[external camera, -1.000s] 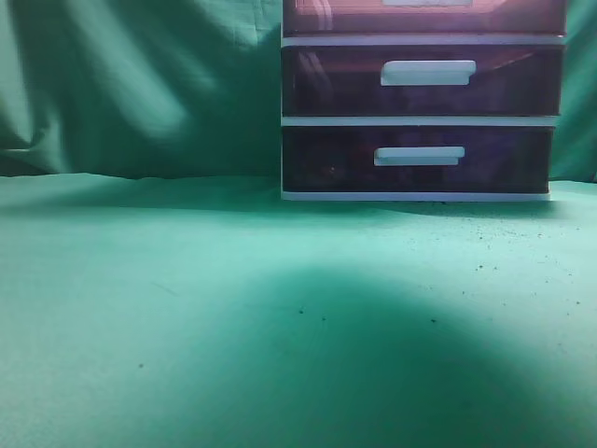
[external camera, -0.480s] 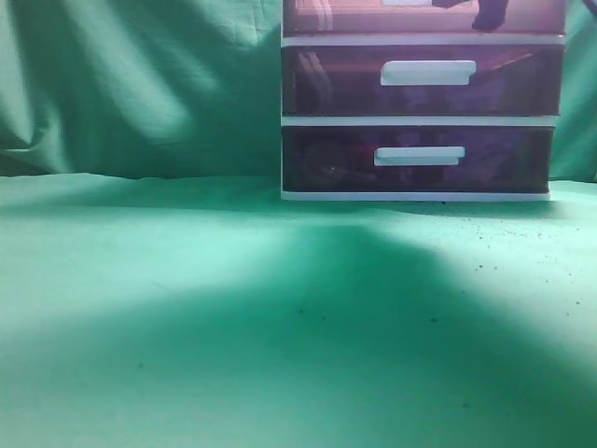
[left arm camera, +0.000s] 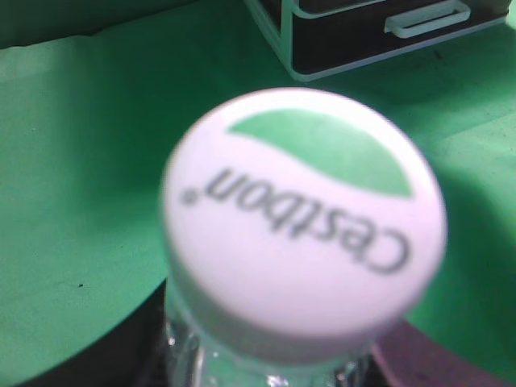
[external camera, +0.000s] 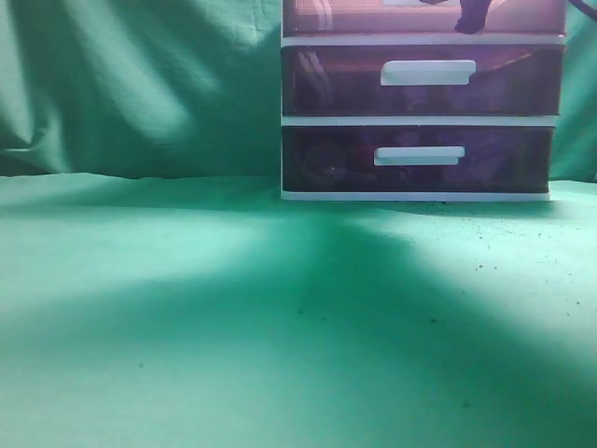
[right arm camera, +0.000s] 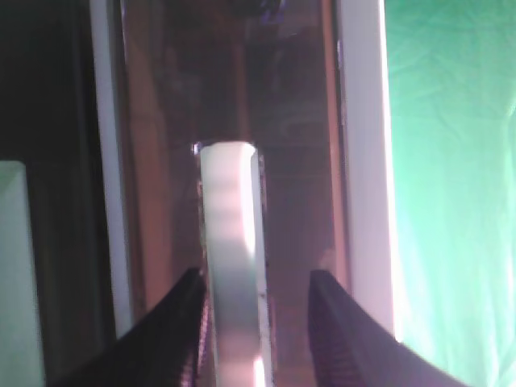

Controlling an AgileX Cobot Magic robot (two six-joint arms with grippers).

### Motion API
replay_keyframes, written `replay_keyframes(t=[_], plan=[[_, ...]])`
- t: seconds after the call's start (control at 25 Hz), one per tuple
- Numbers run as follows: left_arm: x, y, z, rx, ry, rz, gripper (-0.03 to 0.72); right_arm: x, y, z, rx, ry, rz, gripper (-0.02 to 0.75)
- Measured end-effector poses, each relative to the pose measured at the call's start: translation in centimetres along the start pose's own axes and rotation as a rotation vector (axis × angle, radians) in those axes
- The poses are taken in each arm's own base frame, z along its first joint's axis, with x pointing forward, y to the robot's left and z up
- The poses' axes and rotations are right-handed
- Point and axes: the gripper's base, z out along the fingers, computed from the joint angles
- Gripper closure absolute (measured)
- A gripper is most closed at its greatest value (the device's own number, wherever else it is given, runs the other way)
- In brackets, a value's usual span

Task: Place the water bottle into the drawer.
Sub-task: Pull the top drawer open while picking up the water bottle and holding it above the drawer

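The water bottle's white cap [left arm camera: 302, 214] with green "Cestbon" print fills the left wrist view, its clear neck [left arm camera: 189, 355] below. My left gripper's dark fingers [left arm camera: 266, 379] flank the neck and are shut on the bottle, above the green cloth. The top drawer [external camera: 345, 19] is maroon and sits at the exterior view's upper edge. Its white bar handle [right arm camera: 230, 242] stands between my right gripper's [right arm camera: 256, 278] open jaws. The left jaw is close to the handle. The right gripper shows dark in front of the top drawer in the exterior view [external camera: 471, 14].
Two identical lower drawers [external camera: 420, 79] [external camera: 420, 159] sit closed in the white frame [external camera: 420, 119]. The unit's base also shows in the left wrist view [left arm camera: 363, 32]. Green cloth [external camera: 187, 308] covers the table and hangs as a backdrop, with broad arm shadows.
My right gripper has come into the exterior view at the top drawer and shifted slightly left. The shadow on the cloth has spread wider.
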Motion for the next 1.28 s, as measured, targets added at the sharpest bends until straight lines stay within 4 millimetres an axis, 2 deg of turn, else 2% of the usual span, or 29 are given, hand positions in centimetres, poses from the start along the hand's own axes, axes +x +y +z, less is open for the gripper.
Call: replay_keyframes(t=[0.16, 0.24, 0.28, 0.52, 0.6, 0.8, 1.04, 1.28], plan=[[0.2, 0.0, 0.0, -0.002, 0.022, 0.001, 0.427, 0.1, 0.6, 0.6, -0.015, 0.001, -0.001, 0.473], [0.3, 0.0, 0.0, -0.003, 0.032, 0.001, 0.427, 0.1, 0.7, 0.6, -0.015, 0.001, -0.002, 0.627], [0.3, 0.0, 0.0, -0.003, 0.033, 0.001, 0.427, 0.0, 0.6, 0.6, -0.014, -0.002, -0.02, 0.654], [0.4, 0.0, 0.0, -0.004, 0.04, 0.001, 0.427, 0.0, 0.7, 0.3, -0.018, -0.005, -0.039, 0.649], [0.4, 0.0, 0.0, -0.004, 0.042, 0.001, 0.427, 0.0, 0.9, -0.7, -0.026, -0.004, -0.039, 0.649], [0.4, 0.0, 0.0, -0.006, 0.045, 0.002, 0.427, -0.1, 1.9, -4.7, -0.048, -0.022, -0.074, 0.649], [0.4, 0.0, 0.0, -0.005, 0.041, 0.002, 0.427, -1.2, 3.2, -8.8, -0.072, -0.058, -0.073, 0.649], [0.0, 0.0, 0.0, 0.001, -0.001, 0.001, 0.427, -2.6, 4.0, -9.9, -0.084, -0.089, -0.032, 0.649]])
